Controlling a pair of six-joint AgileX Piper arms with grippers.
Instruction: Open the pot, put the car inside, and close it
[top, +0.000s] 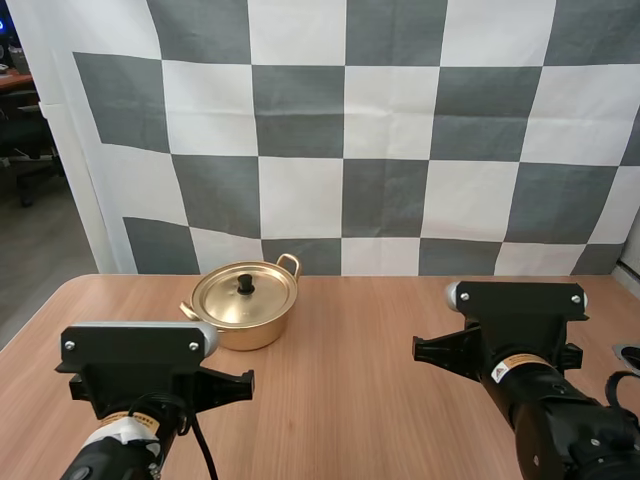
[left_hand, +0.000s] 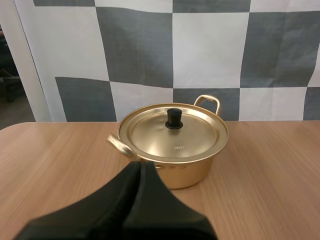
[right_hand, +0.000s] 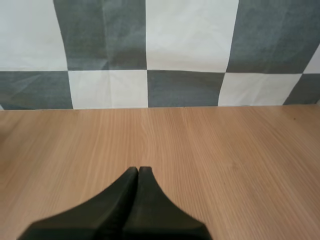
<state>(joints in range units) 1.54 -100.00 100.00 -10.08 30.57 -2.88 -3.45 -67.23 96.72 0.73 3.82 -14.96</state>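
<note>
Left gripper (left_hand: 140, 165), clenched on nothing with its fingers pressed into one dark wedge, hangs just short of the pot (left_hand: 186, 176). Right gripper (right_hand: 138, 171), likewise clenched and empty, sits low over the table (right_hand: 230, 150), well apart from the pot. The pot stands upright with its lid (left_hand: 195, 137) seated.

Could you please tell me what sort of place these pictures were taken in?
Likely a robot test bench, not a kitchen: a wooden table holds a gold pot with its lid on, and the left gripper and right gripper, both shut, hover over the tabletop.
</note>
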